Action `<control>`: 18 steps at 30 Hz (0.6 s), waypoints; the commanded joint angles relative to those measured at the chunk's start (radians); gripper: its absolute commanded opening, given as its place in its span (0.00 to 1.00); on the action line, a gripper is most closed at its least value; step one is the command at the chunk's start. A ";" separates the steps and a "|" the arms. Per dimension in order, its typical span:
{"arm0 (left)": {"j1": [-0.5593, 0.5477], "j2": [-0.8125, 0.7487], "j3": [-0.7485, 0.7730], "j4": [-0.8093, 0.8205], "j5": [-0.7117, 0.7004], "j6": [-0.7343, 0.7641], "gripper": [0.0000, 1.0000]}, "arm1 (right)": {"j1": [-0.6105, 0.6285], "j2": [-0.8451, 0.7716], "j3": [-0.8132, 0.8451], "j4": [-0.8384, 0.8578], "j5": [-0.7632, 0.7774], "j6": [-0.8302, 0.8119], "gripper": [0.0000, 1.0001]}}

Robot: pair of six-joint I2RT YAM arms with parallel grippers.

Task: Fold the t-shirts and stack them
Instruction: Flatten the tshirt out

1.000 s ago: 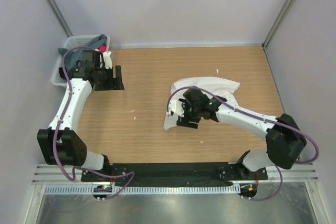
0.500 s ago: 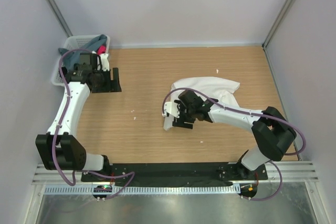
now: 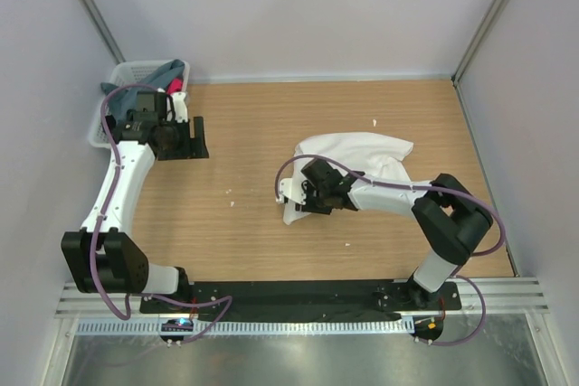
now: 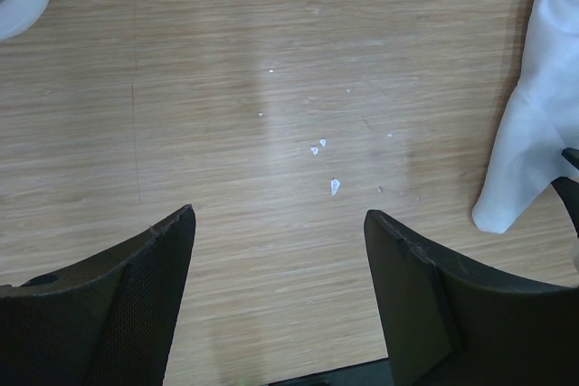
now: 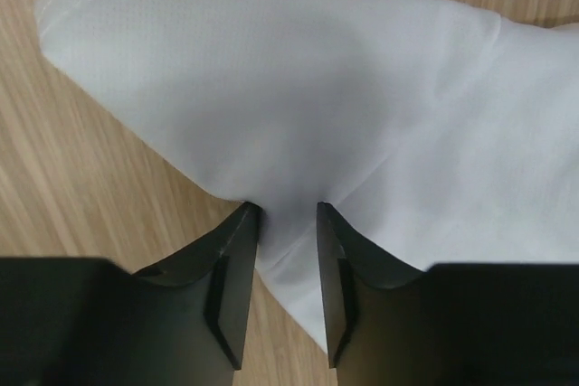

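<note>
A plain white t-shirt (image 3: 362,151) lies crumpled on the wooden table, right of centre. My right gripper (image 3: 303,199) sits low at its lower-left edge. In the right wrist view the white t-shirt (image 5: 317,88) fills the top, and my right gripper (image 5: 282,210) has its jaws narrowed on a fold of the cloth. My left gripper (image 3: 192,139) is open and empty above bare wood near the basket. In the left wrist view my left gripper (image 4: 280,214) has its jaws wide apart, and the white t-shirt (image 4: 534,133) shows at the right edge. A grey-teal shirt (image 3: 167,71) and a pink-red one (image 3: 175,88) lie in the basket.
A white lattice basket (image 3: 118,74) stands at the table's far left corner, against the left wall. Small white scraps (image 3: 230,196) lie on the wood; they also show in the left wrist view (image 4: 335,187). Walls close in the left, the back and the right.
My right gripper has moved left and down to the shirt's lower-left edge, with the arm folding in. My left gripper shifted slightly left, then held still.
</note>
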 commanded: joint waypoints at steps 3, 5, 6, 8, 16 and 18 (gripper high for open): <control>0.037 -0.010 0.003 0.014 0.002 -0.003 0.76 | 0.006 0.029 0.061 0.085 0.110 0.011 0.23; 0.037 -0.010 0.003 0.014 0.002 -0.003 0.76 | 0.006 0.011 0.102 0.056 0.124 0.018 0.15; 0.037 -0.010 0.004 0.014 0.006 -0.003 0.76 | 0.006 -0.023 0.121 0.038 0.132 0.021 0.14; 0.035 -0.010 0.004 0.014 0.011 -0.001 0.76 | 0.006 -0.068 0.183 -0.025 0.135 0.023 0.13; 0.035 0.010 0.030 0.014 0.029 0.006 0.71 | 0.008 -0.302 0.406 -0.346 0.045 0.005 0.12; 0.037 0.013 0.043 0.014 0.035 0.003 0.71 | 0.016 -0.332 0.453 -0.473 0.000 0.024 0.13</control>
